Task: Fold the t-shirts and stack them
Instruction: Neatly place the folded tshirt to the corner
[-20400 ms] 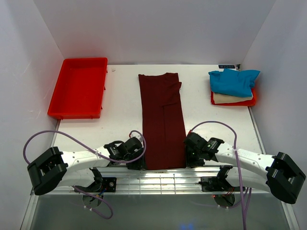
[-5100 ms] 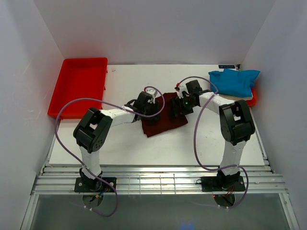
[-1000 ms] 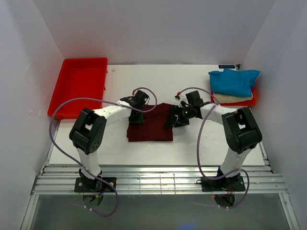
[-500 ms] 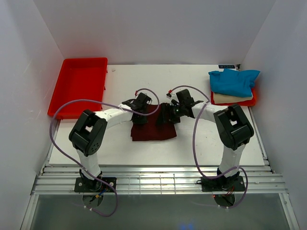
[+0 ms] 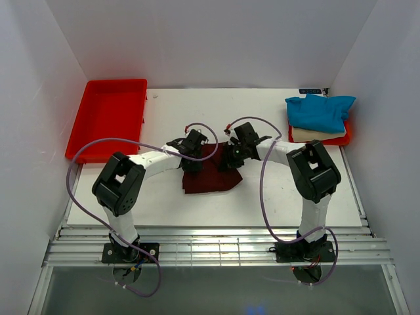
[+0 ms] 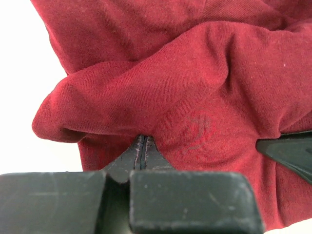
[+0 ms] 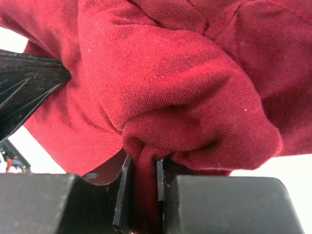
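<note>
While both grippers are biting the same cloth, the maroon t-shirt (image 5: 209, 176) is lying bunched as a small packet in the middle of the tabletop (image 5: 282, 197). The left gripper (image 6: 141, 146) is pinching a thin fold with its jaws pressed together. The right gripper (image 7: 141, 170) is clamping a thick roll between narrow jaws. Because the two grips are sitting so near each other, any uneven pull is risking to open the fold, and the thin left pinch may be slipping off. The blue t-shirt (image 5: 319, 110) and cream t-shirt (image 5: 315, 135) are resting on the red tray (image 5: 343, 140), far right.
</note>
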Motion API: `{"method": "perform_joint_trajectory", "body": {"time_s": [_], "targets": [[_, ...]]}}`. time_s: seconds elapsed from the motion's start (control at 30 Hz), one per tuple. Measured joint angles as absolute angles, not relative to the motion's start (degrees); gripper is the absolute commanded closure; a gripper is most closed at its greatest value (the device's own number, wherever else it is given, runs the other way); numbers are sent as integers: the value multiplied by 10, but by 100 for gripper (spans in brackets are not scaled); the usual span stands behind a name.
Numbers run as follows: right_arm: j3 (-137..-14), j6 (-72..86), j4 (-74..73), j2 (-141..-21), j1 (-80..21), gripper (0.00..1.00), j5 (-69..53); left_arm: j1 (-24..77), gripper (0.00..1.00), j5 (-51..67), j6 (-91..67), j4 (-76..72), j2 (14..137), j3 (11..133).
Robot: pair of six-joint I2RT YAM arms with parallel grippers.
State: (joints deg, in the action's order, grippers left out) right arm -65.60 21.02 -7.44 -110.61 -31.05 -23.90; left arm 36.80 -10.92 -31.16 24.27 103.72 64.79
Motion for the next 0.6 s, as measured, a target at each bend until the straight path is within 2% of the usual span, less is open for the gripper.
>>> {"method": "perform_joint_trajectory", "body": {"time_s": [0.13, 0.27, 0.43, 0.6], "targets": [[-680, 194, -123, -1099, -320, 92, -184, 371, 100, -110, -312, 261, 1028, 649], [-745, 150, -218, -1096, -326, 92, -70, 374, 100, -113, -309, 310, 1009, 682], [-856, 91, -311, -1095, -296, 92, 35, 374, 100, -117, -307, 331, 954, 735], [-947, 47, -356, -1095, -249, 92, 92, 373, 100, -118, -318, 334, 882, 719]]}}
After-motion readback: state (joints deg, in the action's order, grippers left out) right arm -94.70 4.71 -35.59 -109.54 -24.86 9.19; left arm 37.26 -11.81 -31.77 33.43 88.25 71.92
